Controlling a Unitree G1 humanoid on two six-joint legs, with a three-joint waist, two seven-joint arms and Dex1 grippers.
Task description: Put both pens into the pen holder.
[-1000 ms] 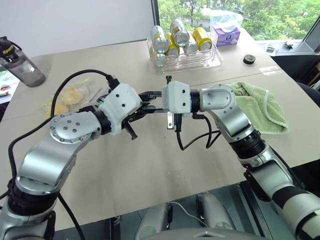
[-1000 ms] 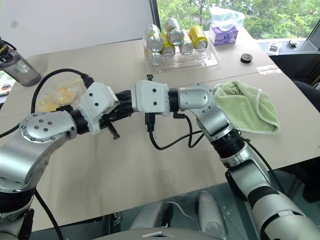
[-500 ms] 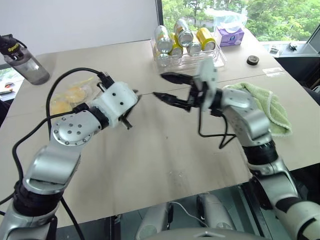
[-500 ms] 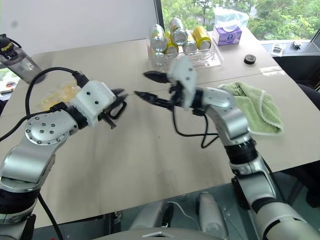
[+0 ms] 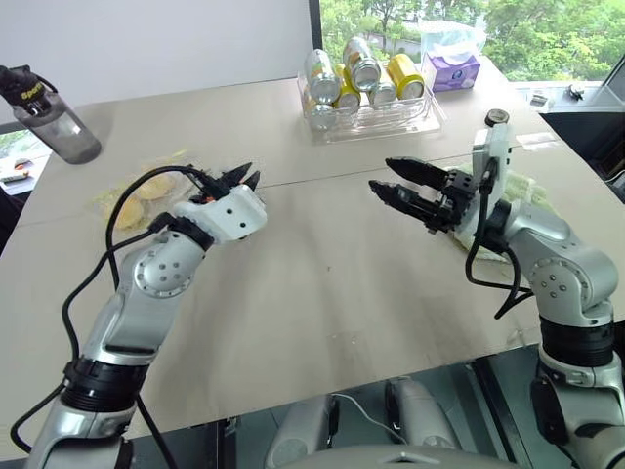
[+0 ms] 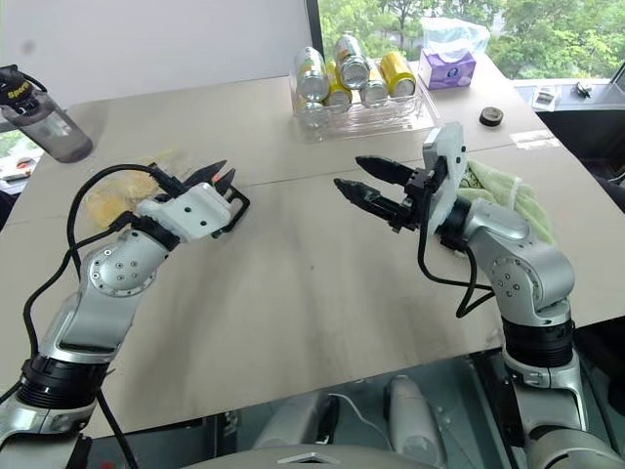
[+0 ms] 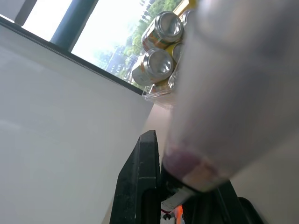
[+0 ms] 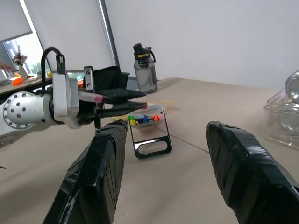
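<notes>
My left gripper (image 5: pixel 242 176), at nine o'clock over the table, had pulled away from the right and stayed clamped on the pink-ended pen (image 8: pixel 91 97). The pen holder (image 8: pixel 150 140) lay just beside it. My right gripper (image 5: pixel 383 174), at three o'clock, had released and stood open, empty. I judged the handover done, with the pen not yet in the holder.

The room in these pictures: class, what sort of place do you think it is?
Probably an office or meeting room: a wide tan table, a large window onto green trees, and everyday items such as a tissue box and a water bottle.
</notes>
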